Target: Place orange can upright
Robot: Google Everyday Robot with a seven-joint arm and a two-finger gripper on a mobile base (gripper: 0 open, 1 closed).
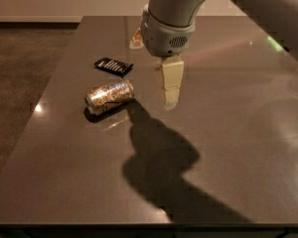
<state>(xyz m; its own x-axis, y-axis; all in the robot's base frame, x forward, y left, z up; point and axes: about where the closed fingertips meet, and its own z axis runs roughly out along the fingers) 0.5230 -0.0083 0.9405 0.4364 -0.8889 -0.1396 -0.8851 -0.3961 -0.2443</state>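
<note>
The orange can (109,95), mottled orange-brown and silver, lies on its side on the dark table (238,108), left of centre, with its silver top facing left. My gripper (170,102) hangs from the grey wrist (168,31) and points down above the table. It is to the right of the can and clearly apart from it, holding nothing. The arm's shadow (161,157) falls on the table in front of the can.
A flat black object (113,66) lies just behind the can. A small orange-white thing (135,39) peeks out at the left of the wrist, mostly hidden. The table's left edge runs close to the can, with floor beyond it.
</note>
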